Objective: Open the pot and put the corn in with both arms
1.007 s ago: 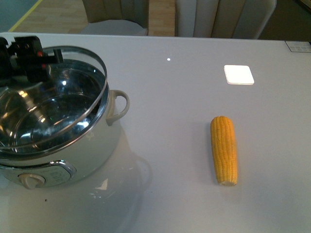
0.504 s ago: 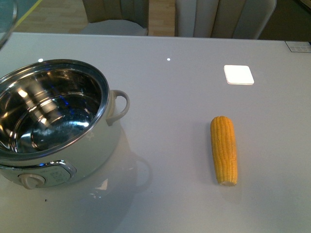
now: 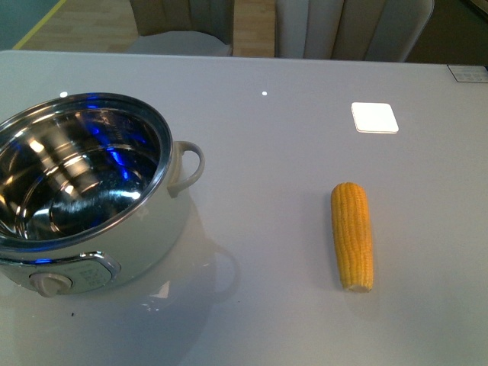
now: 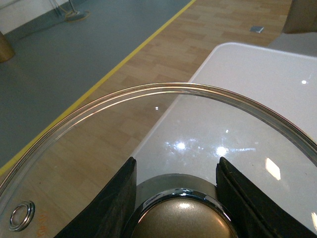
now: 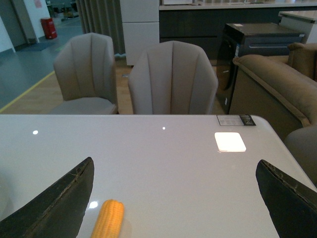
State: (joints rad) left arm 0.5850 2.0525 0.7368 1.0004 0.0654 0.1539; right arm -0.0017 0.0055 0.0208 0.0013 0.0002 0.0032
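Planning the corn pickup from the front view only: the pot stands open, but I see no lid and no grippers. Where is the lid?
Observer: The left gripper is shut on the knob of the glass lid, holding it aloft. The table corner and wood floor show through it.
Operator: And the other side?
Observer: The right gripper is open wide above the table.
Operator: Aimed at the corn?
Observer: Not quite. The corn lies nearer one finger than midway, untouched.

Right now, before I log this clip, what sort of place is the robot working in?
Probably a home-style dining area staged in a larger hall: padded chairs at a white table, a sofa beside them, and a yellow line marking the floor.
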